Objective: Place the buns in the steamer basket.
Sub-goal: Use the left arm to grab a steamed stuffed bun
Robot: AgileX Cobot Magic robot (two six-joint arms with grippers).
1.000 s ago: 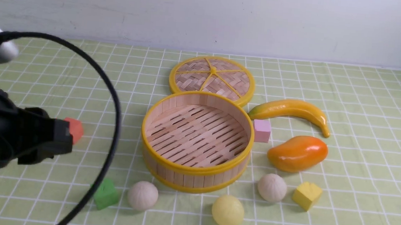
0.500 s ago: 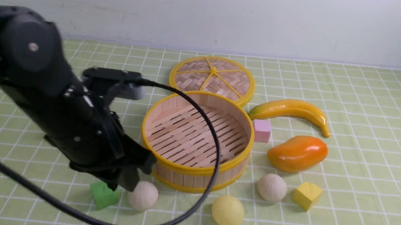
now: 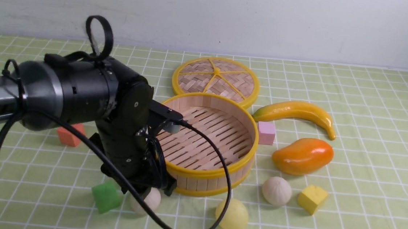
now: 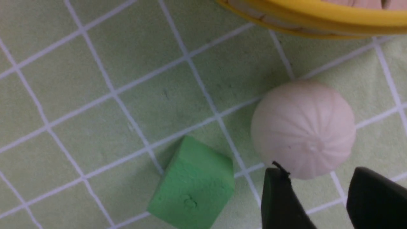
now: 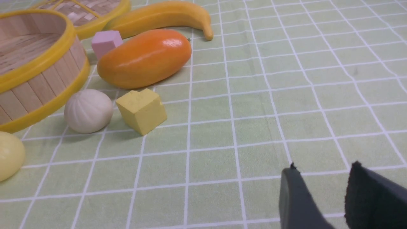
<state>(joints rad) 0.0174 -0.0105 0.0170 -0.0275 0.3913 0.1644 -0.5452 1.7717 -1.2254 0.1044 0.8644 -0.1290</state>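
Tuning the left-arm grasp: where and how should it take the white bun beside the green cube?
Across its widest middle, from straight above: the bun is a round ball, pleat centre up, so off-centre pinches would likely slip. Gaps to the green cube and basket look wide enough for the left gripper.

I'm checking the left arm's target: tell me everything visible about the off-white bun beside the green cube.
The bun is a round, off-white ball, matte, with fine pleats meeting at a small knot. It sits on the checked green cloth, apart from the green cube and the steamer basket. The open left gripper hangs just above it; contact is unclear.
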